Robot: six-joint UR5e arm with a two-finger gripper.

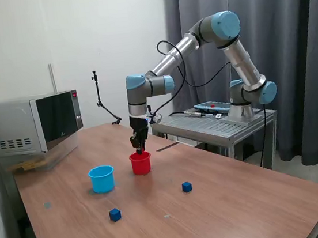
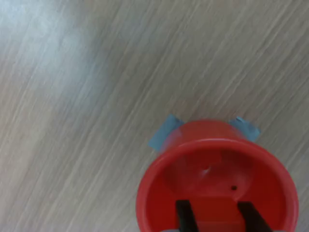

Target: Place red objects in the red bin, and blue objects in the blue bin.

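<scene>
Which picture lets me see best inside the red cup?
The wrist view: it looks straight down into the red cup, showing its inner wall and the fingers over it. The exterior view shows only the cup's outside, from the side, with the gripper above its rim.

Silver arm point(image 1: 239, 62) with light-blue joint caps, black cable point(image 1: 201, 83)

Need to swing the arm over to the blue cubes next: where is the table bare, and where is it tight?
Bare: the near end past both blue cubes, and the stretch between microwave and blue cup. Tight: the blue cup and red cup stand close together, gripper right over the red one.
</scene>
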